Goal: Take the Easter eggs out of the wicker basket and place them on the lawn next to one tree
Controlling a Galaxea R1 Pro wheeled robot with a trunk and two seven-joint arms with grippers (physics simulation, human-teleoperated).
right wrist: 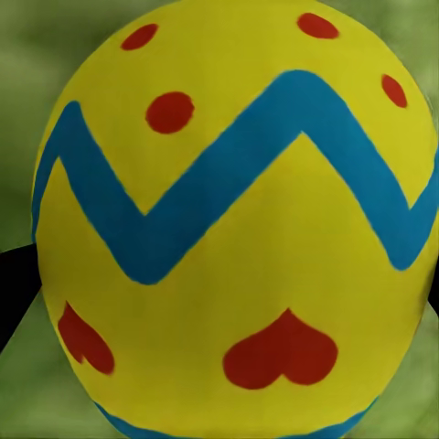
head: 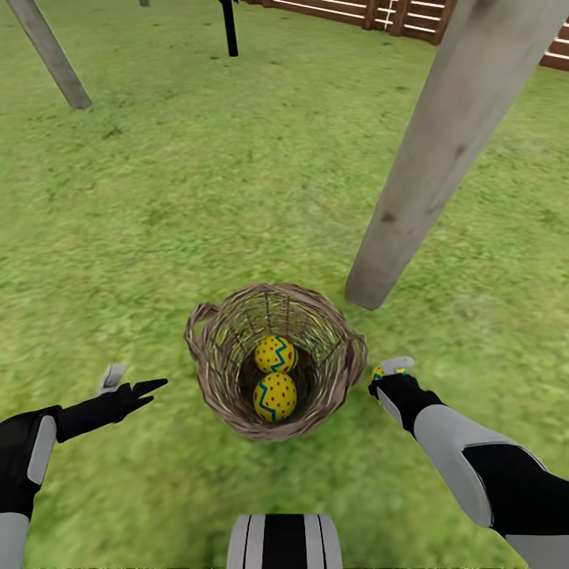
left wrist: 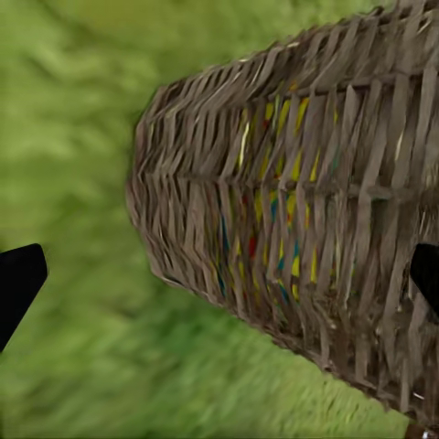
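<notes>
Head view: right claw (head: 390,370) reaches forward at the brown woven wicker basket's (head: 332,371) three o'clock, gripping a yellow zigzag-banded egg (right wrist: 238,219); left claw (head: 133,385), spread open, points from nine o'clock.

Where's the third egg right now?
In the head view, the third egg sits at the right gripper, just right of the wicker basket, near the tree trunk.

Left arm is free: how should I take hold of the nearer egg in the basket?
Come straight down through the wicker basket's open mouth; its deep walls probably block any side approach. Close the left gripper across the nearer egg's widest middle, fingers off the far egg lying close behind.
</notes>
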